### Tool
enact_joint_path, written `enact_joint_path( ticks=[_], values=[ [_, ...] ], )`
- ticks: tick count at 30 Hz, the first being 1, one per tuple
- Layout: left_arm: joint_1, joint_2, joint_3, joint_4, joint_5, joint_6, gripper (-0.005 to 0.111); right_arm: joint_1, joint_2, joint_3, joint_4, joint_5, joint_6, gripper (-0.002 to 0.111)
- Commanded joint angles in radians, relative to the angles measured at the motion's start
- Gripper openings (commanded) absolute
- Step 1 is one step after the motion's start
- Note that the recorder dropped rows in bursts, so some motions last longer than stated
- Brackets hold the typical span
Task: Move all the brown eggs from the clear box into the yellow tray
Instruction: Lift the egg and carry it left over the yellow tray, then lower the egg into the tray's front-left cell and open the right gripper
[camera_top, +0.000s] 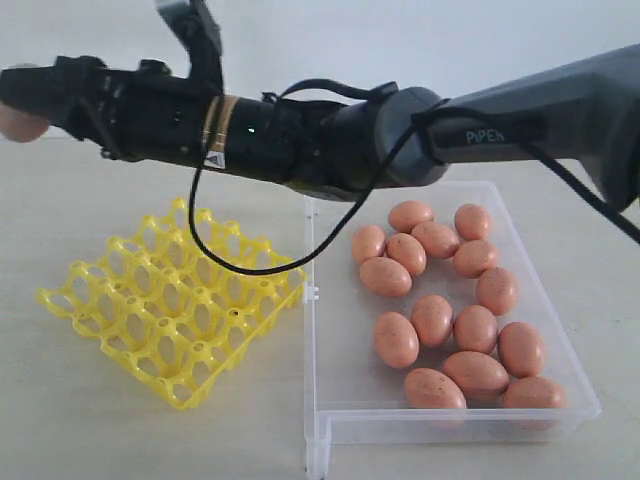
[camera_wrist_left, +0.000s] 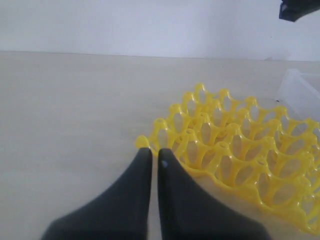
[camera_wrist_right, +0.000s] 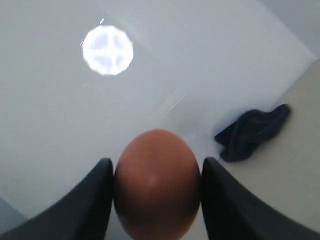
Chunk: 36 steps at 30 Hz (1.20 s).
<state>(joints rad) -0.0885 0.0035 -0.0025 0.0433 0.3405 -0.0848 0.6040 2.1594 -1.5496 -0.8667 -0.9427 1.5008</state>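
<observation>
Eggs, brown and speckled, lay crowded in the clear box, which sat just beside the yellow tray on the bench. None of the tray's cups held an egg, as far as I could see.

One egg was out of the box. The right claw was clamped on it across its middle, a finger on either side. The arm stretched over the tray, and the egg hung well above it and out past its far left corner.

The left claw rested with its jaws together, close to a corner of the tray and holding nothing.

From where I stood, the step in hand looked like the placing. To do it well, I thought the claw should first come back over one chosen cup. It should tip downward so the egg pointed into the hole, centred between the raised pegs. It should descend slowly and part only when the cup bore the egg. Let go from that height, or onto a peg, the egg would likely roll off or crack.
</observation>
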Motion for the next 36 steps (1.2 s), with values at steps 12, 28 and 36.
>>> enact_joint_path(
  ticks=[12,28,36],
  values=[
    [-0.004,-0.003,0.003,-0.003,-0.002,-0.001,0.004,0.123,0.261,-0.319,-0.189,0.464,-0.168,0.000],
    [-0.004,-0.003,0.003,-0.003,-0.002,-0.001,0.004,0.127,0.315,-0.336,-0.425,0.569,-0.131,0.000],
    [-0.004,-0.003,0.003,-0.003,-0.002,-0.001,0.004,0.127,0.334,-0.336,-0.455,0.565,-0.117,0.000]
  ],
)
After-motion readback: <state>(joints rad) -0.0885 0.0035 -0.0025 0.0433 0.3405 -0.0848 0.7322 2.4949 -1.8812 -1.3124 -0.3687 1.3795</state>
